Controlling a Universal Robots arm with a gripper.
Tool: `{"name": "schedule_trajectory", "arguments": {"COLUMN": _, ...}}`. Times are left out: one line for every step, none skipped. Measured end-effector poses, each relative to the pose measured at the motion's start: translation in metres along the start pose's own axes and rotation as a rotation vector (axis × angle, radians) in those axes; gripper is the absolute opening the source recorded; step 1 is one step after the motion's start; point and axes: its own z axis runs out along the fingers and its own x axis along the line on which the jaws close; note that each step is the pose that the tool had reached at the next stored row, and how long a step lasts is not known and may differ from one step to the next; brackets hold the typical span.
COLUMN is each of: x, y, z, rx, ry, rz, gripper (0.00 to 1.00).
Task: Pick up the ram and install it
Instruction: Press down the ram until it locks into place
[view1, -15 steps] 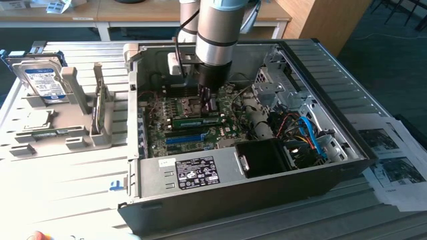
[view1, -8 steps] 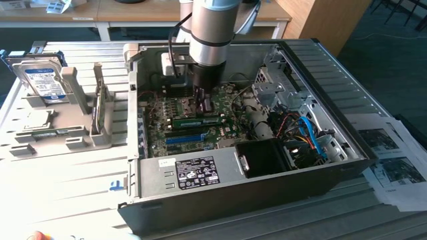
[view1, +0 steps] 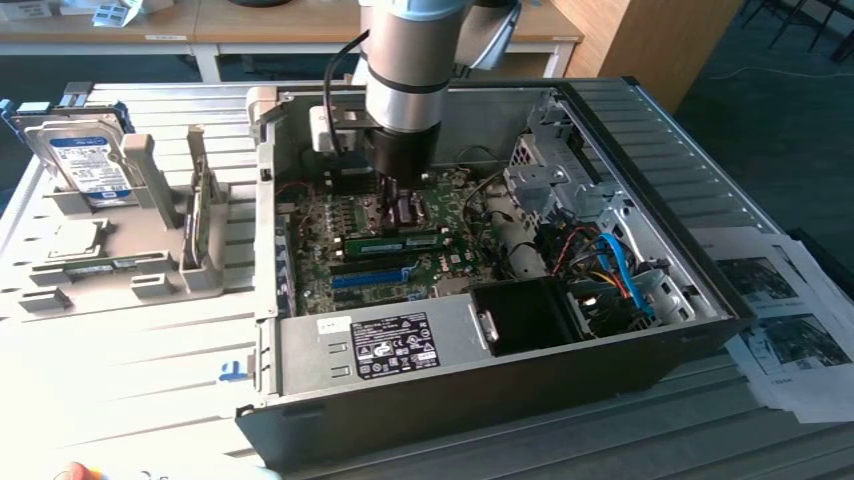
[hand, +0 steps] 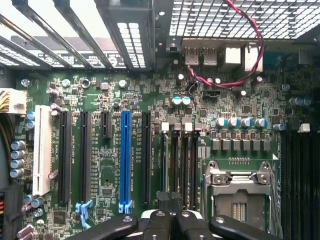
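Inside the open computer case (view1: 400, 345), the arm (view1: 407, 70) reaches down over the motherboard (view1: 360, 225), with the hand (view1: 396, 205) low above the board near the processor socket (hand: 239, 192). Its fingers (hand: 172, 222) are fully closed, and nothing can be seen held between them. In the wrist view they sit pressed together just over the narrow memory slots (hand: 177, 167) beside the socket. A ram (view1: 396, 242) stick lies seated across the board just in front of the hand in the exterior view, green with a pale sticker. On the exterior view's left, a grey holder (view1: 127, 265) on the worktop (view1: 120, 380) carries a hard drive (view1: 87, 160) standing upright and a square processor chip (view1: 74, 237) lying flat. Printed sheets (view1: 787, 320) lie on the exterior view's right of the case.
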Motion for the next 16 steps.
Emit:
{"name": "schedule_trajectory", "arguments": {"x": 0.0, "y": 0.0, "z": 0.0, "rx": 0.0, "ry": 0.0, "rz": 0.0, "gripper": 0.1}}
{"name": "schedule_trajectory", "arguments": {"x": 0.0001, "y": 0.0, "z": 0.0, "rx": 0.0, "ry": 0.0, "rz": 0.0, "gripper": 0.1}}
{"name": "schedule_trajectory", "arguments": {"x": 0.0001, "y": 0.0001, "z": 0.0, "rx": 0.0, "ry": 0.0, "rz": 0.0, "gripper": 0.1}}
{"name": "schedule_trajectory", "arguments": {"x": 0.0, "y": 0.0001, "z": 0.0, "rx": 0.0, "ry": 0.0, "rz": 0.0, "gripper": 0.1}}
{"name": "schedule_trajectory", "arguments": {"x": 0.0, "y": 0.0001, "z": 0.0, "rx": 0.0, "ry": 0.0, "rz": 0.0, "gripper": 0.1}}
{"name": "schedule_trajectory", "arguments": {"x": 0.0, "y": 0.0008, "z": 0.0001, "rx": 0.0, "ry": -0.0001, "rz": 0.0, "gripper": 0.1}}
{"name": "schedule_trajectory", "arguments": {"x": 0.0, "y": 0.0012, "z": 0.0001, "rx": 0.0, "ry": -0.0001, "rz": 0.0, "gripper": 0.1}}
{"name": "schedule_trajectory", "arguments": {"x": 0.0, "y": 0.0015, "z": 0.0001, "rx": 0.0, "ry": -0.0001, "rz": 0.0, "gripper": 0.1}}
{"name": "schedule_trajectory", "arguments": {"x": 0.0, "y": 0.0015, "z": 0.0001, "rx": 0.0, "ry": 0.0, "rz": 0.0, "gripper": 0.1}}
{"name": "schedule_trajectory", "arguments": {"x": 0.0001, "y": 0.0013, "z": 0.0, "rx": 0.0, "ry": 0.0, "rz": 0.0, "gripper": 0.1}}
{"name": "schedule_trajectory", "arguments": {"x": 0.0003, "y": 0.001, "z": 0.0, "rx": 0.0, "ry": 0.0003, "rz": 0.0, "gripper": 0.1}}
{"name": "schedule_trajectory", "arguments": {"x": 0.0003, "y": 0.001, "z": 0.0, "rx": 0.0, "ry": 0.0003, "rz": 0.0, "gripper": 0.1}}
{"name": "schedule_trajectory", "arguments": {"x": 0.0003, "y": 0.001, "z": 0.0, "rx": 0.0, "ry": 0.0003, "rz": 0.0, "gripper": 0.1}}
{"name": "schedule_trajectory", "arguments": {"x": 0.0003, "y": 0.001, "z": 0.0001, "rx": 0.0, "ry": 0.0002, "rz": 0.0, "gripper": 0.1}}
{"name": "schedule_trajectory", "arguments": {"x": 0.0006, "y": 0.001, "z": 0.0, "rx": 0.0, "ry": 0.0003, "rz": 0.0, "gripper": 0.1}}
{"name": "schedule_trajectory", "arguments": {"x": 0.001, "y": 0.0009, "z": 0.0, "rx": 0.0, "ry": 0.0003, "rz": 0.0, "gripper": 0.1}}
